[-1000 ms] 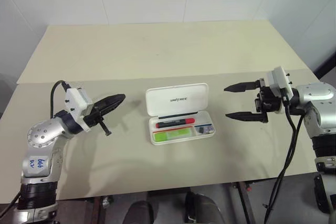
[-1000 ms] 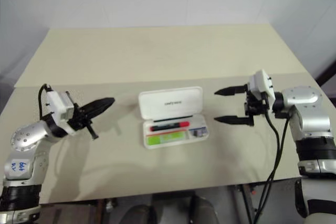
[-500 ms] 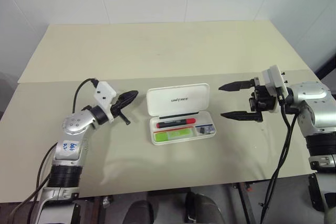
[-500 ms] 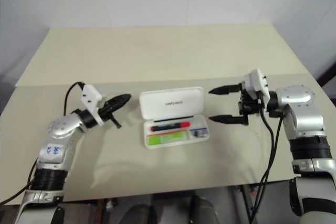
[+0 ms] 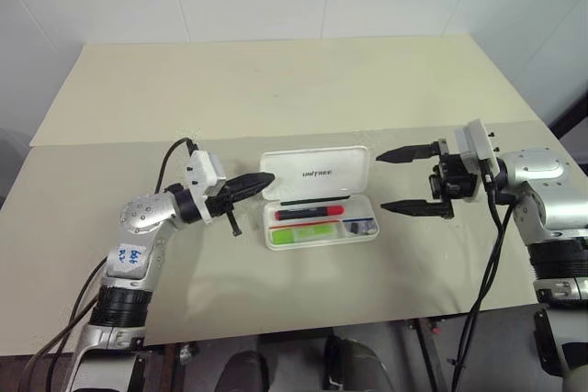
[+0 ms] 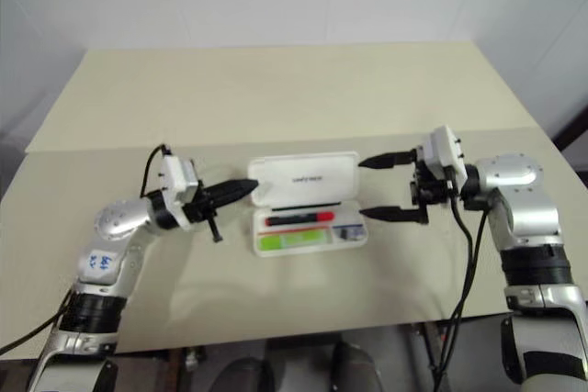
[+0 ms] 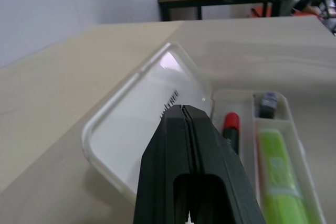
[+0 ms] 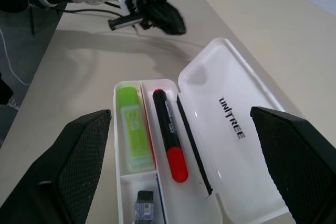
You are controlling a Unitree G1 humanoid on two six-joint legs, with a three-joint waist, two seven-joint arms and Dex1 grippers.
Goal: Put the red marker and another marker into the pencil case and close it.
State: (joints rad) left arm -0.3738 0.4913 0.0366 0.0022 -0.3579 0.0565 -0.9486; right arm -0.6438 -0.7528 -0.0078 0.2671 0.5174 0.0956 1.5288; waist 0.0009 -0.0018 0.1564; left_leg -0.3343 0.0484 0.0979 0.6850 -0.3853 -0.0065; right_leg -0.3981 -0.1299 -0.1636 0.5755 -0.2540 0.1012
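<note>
Fingers of the left gripper (image 5: 266, 177) were pressed together into one black wedge, clenched on nothing, and pointed level at the left end of the pencil case's raised lid. The tip sat just beside that lid edge; whether it touched could not be told.

Just beyond that tip lay the pencil case (image 5: 318, 173), open on the table (image 5: 276, 89), its white lid with dark lettering tilted back and its tray toward the robot. Inside the tray the red marker (image 5: 308, 214) lay lengthwise in the compartment nearest the lid, black barrel with a red cap. The green marker (image 5: 306, 235) lay in the compartment alongside it, on the near side. A small dark object (image 8: 144, 202) sat in the little compartment at the right end of the tray.

To the right of the case, the right gripper (image 5: 404, 180) was released, its two black fingers spread wide and empty, pointing at the case's right end, near it but apart.
</note>
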